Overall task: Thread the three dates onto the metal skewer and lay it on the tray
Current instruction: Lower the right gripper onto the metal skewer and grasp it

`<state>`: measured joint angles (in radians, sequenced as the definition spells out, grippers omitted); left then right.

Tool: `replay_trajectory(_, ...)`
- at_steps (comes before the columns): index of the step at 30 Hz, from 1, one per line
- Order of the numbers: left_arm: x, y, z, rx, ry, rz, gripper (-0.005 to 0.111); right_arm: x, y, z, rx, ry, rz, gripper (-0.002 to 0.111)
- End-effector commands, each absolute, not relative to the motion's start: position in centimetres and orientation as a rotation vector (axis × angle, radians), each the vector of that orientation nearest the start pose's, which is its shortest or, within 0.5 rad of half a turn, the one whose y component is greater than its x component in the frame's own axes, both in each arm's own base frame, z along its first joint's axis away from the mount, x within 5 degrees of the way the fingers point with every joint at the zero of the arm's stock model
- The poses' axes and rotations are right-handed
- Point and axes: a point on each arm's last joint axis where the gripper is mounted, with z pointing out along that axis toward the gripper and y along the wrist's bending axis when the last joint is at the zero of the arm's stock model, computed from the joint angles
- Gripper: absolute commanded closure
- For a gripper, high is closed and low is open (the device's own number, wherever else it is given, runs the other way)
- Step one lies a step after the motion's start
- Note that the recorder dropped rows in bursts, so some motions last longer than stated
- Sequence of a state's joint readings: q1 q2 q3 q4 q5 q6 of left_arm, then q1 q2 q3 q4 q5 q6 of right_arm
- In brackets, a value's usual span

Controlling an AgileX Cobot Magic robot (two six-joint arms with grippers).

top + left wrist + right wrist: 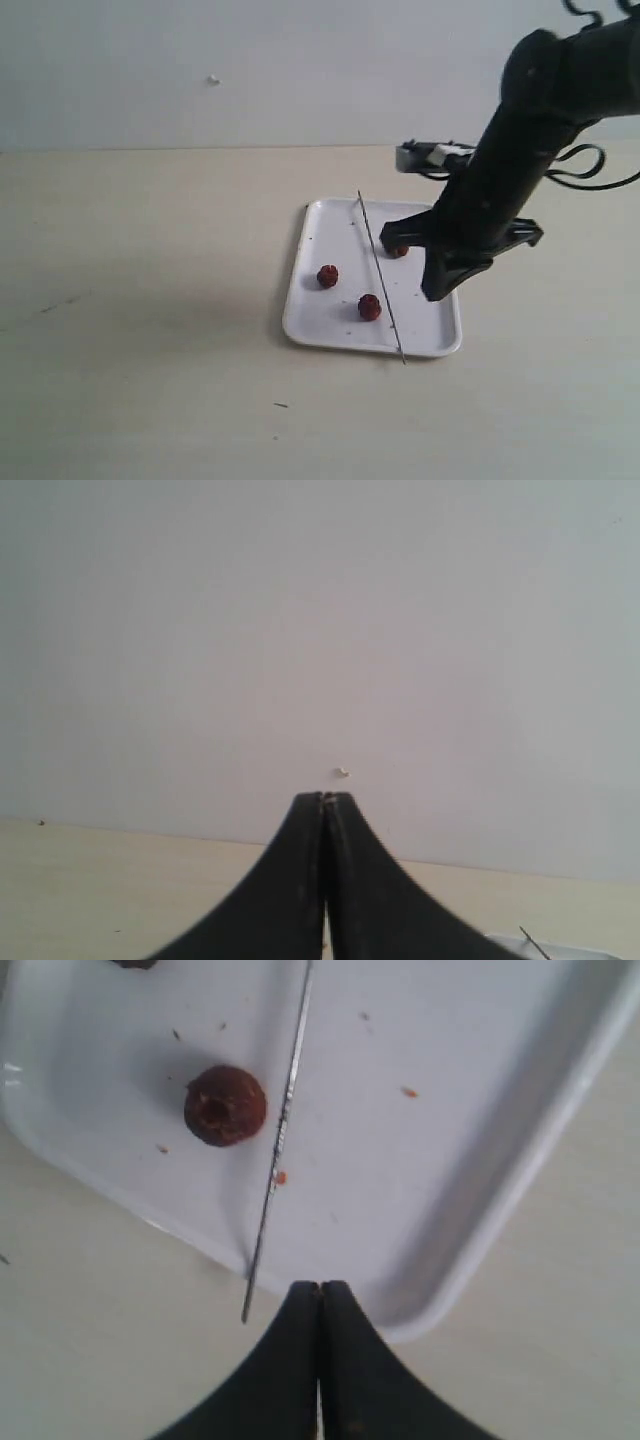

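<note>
The white tray (320,325) lies on the table with the thin metal skewer (380,275) resting across it, both ends past the rim. Three dark red dates sit loose on the tray: one on the left (327,276), one near the front (369,307), one half hidden behind the right arm (399,251). My right gripper (436,290) hangs shut and empty over the tray's right side. In the right wrist view its tips (320,1286) are over the tray rim (500,1220), near the skewer's end (270,1185) and a date (225,1106). My left gripper (325,798) is shut and empty, facing the wall.
The pale wooden table (140,300) stretches wide to the left of the tray. A grey-white wall (250,60) stands behind it. The right arm's black cables (585,165) hang at the far right.
</note>
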<state>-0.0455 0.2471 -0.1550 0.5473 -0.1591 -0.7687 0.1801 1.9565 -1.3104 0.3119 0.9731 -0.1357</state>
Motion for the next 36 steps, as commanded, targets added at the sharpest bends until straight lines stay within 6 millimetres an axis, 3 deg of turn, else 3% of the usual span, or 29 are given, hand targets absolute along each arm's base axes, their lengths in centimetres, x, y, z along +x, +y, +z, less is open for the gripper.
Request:
replay_trajectory(1, 7.6, -1.1, 26.1, -0.074, 1.445, -0.306, 0.107, 37.1, 10.8, 15.1, -0.241, 3.082, 0.4, 0.103)
replay_trajectory(11, 7.6, -1.1, 26.1, -0.074, 1.445, -0.306, 0.107, 37.3, 11.5, 14.2, -0.163, 3.1, 0.372, 0.076)
replay_trajectory(20, 7.6, -1.1, 26.1, -0.074, 1.445, -0.306, 0.107, 37.1, 12.7, 13.1, -0.247, 3.104, 0.241, 0.076)
replay_trajectory(27, 7.6, -1.1, 26.1, -0.074, 1.445, -0.306, 0.107, 37.3, 13.1, 12.8, -0.215, 3.073, 0.229, 0.076)
replay_trajectory(36, 7.6, -1.1, 26.1, -0.075, 1.446, -0.305, 0.107, 37.7, 13.1, 10.9, -0.126, 3.088, 0.203, 0.078)
